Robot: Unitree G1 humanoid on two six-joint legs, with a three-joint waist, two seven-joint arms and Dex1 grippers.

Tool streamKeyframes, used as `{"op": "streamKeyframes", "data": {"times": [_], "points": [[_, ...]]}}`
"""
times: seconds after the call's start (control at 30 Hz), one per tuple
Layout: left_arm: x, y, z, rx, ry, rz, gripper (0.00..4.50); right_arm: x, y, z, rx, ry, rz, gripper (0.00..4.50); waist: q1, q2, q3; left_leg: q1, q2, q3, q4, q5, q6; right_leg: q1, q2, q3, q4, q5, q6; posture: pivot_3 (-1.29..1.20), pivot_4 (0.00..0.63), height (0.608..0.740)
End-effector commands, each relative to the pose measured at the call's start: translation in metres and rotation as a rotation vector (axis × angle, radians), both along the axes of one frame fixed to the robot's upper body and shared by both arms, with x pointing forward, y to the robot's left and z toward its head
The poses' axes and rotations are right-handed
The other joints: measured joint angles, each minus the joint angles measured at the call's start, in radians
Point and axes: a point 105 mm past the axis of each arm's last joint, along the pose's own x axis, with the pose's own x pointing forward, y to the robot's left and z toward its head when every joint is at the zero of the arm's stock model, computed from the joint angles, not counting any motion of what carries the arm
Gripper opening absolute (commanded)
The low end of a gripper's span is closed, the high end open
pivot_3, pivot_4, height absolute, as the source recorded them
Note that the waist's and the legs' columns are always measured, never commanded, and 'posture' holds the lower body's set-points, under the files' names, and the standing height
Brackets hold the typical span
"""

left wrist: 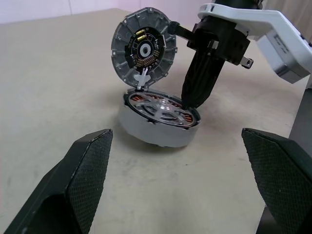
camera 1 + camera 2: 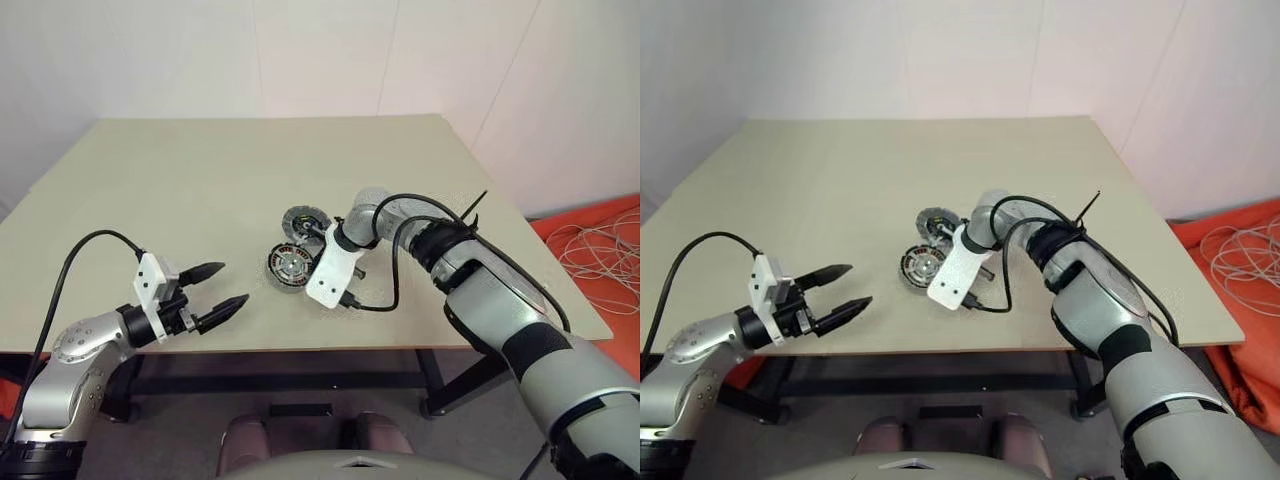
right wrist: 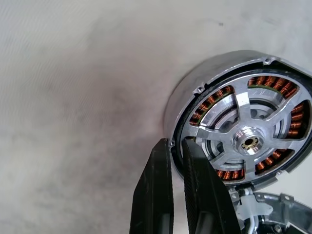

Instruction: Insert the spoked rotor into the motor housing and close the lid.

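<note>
— Right hand [image 3: 178,146] has its fingers closed on the rim of the motor housing [image 1: 158,119] on the tabletop [image 2: 200,190], pinching its thin wall, probably to steady it.

— And the spoked rotor [image 3: 251,141]?

— Already seated in the housing, copper windings showing through its gaps.

— The lid [image 1: 143,48]?

— Tilted up behind the housing, apparently joined at its edge, though that's hard to confirm. It isn't closed.

— Left hand [image 2: 218,290]?

— Fingers wide apart, empty, hovering well clear, aimed at the housing.
</note>
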Motion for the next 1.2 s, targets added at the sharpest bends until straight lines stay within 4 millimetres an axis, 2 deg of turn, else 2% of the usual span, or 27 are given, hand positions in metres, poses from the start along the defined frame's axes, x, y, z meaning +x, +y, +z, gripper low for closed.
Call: {"op": "streamKeyframes", "data": {"times": [0.03,0.33,0.47,0.63,0.83,1.1,1.2], "points": [[0.003,-0.002,0.012,0.007,-0.059,-0.014,4.5,-0.001,0.015,0.027,0.113,0.045,-0.168,0.0,0.001,0.0,0.0,0.0,0.001,0.0,0.001,0.0,0.0,0.0,0.001,0.0,0.0,0.0,0.0,0.0,0.0,0.74],[0.004,-0.003,0.012,0.008,-0.062,-0.019,4.5,-0.042,0.014,0.048,0.09,0.213,-0.379,0.0,0.013,0.001,0.001,-0.002,0.004,0.0,0.002,0.001,-0.002,-0.001,0.004,0.0,-0.001,0.001,-0.001,0.0,0.0,0.74],[0.006,-0.003,0.012,0.008,-0.064,-0.018,4.5,-0.038,0.015,0.05,0.104,0.253,-0.523,0.0,0.015,0.001,0.001,-0.001,0.004,0.0,0.001,0.001,-0.002,-0.001,0.004,0.0,0.0,0.001,-0.001,0.0,0.0,0.74],[0.007,-0.002,0.011,0.007,-0.065,-0.014,4.5,-0.029,0.014,0.049,0.117,0.234,-0.603,0.0,0.018,0.001,0.002,-0.001,0.004,0.0,0.001,0.002,-0.003,-0.001,0.004,0.0,-0.001,0.0,-0.001,0.0,0.0,0.74],[0.007,-0.003,0.011,0.004,-0.066,-0.011,4.5,-0.01,0.017,0.03,0.144,0.305,-0.797,0.0,0.015,0.002,0.002,0.001,0.004,0.0,0.001,0.003,-0.004,-0.001,0.004,0.0,0.0,0.0,-0.001,0.0,0.0,0.74],[0.007,-0.003,0.011,0.003,-0.066,-0.007,4.5,-0.011,0.027,0.024,0.146,0.44,-0.922,0.0,0.039,0.003,0.002,0.003,0.004,-0.001,0.001,0.003,-0.004,0.003,0.003,0.0,-0.001,0.0,-0.001,0.0,0.0,0.74],[0.008,-0.004,0.011,0.002,-0.066,-0.007,4.5,-0.015,0.033,0.03,0.156,0.482,-0.922,0.98,0.041,0.003,0.002,0.003,0.004,-0.001,0.001,0.003,-0.004,0.003,0.003,0.0,-0.001,0.0,0.0,0.0,0.0,0.74]]}}
